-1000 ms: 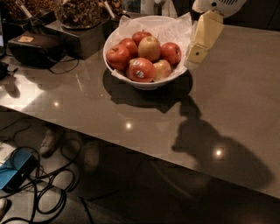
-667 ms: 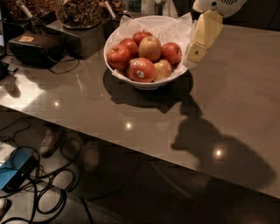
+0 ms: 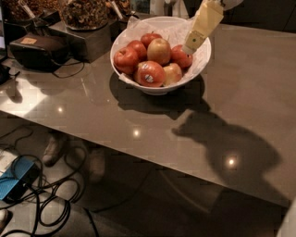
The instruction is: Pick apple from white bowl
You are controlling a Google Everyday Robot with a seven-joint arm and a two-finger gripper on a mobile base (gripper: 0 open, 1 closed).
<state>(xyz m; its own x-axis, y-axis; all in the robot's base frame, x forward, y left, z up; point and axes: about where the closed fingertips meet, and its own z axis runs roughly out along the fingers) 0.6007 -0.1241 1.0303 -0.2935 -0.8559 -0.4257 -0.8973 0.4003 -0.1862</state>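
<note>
The white bowl (image 3: 199,65) stands on the brown table, lined with crinkled white paper and holding several apples. The apple (image 3: 158,50), large and pale yellow-green with a reddish blush, lies on top near the middle of the pile. A deep red apple with a white sticker (image 3: 149,74) lies at the front, with a smaller yellowish apple (image 3: 173,73) beside it. My gripper (image 3: 189,46), pale yellow, comes down from the upper right. Its tip hangs over the bowl's right side, just right of the pale apple, close to a red apple (image 3: 180,56).
A black device (image 3: 39,51) with cables sits on the table's left. Jars of snacks (image 3: 83,14) stand on a dark box behind the bowl's left. The table's front edge runs diagonally; cables and a blue box (image 3: 16,178) lie on the floor below.
My gripper has moved left, from just outside the bowl's right rim to over the bowl's right side. The apples have not shifted.
</note>
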